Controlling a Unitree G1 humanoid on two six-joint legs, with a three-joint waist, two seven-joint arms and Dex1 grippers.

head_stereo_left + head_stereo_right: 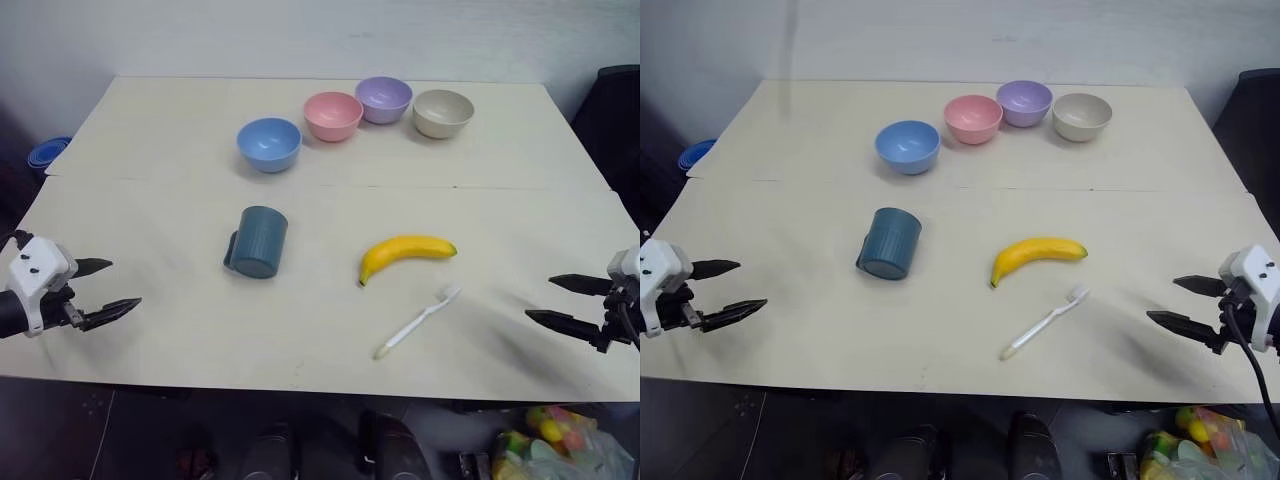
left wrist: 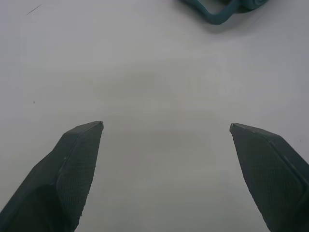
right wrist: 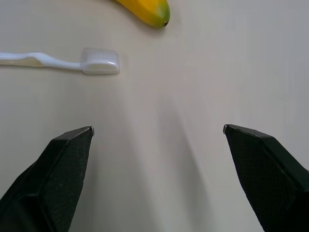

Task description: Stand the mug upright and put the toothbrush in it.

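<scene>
Our left gripper (image 1: 110,289) and right gripper (image 1: 552,300) both have their fingers wide apart, holding nothing. The dark teal round mug (image 1: 260,242) lies on its side, well ahead of our left gripper. The slim white plastic toothbrush (image 1: 417,321) lies flat near our right gripper, just beside the yellow banana (image 1: 405,254).

mug (image 1: 262,240): dark teal, faint ribbing
toothbrush (image 1: 418,320): white-cream
banana (image 1: 404,253): yellow, dark tips
bowls beyond the mug: blue (image 1: 269,144), pink (image 1: 333,115), lilac (image 1: 384,99), beige (image 1: 443,112)
table (image 1: 150,150): pale cream

Toppled mug (image 1: 889,243), banana (image 1: 1034,256), toothbrush (image 1: 1044,323) between two wide-open, empty grippers.
</scene>
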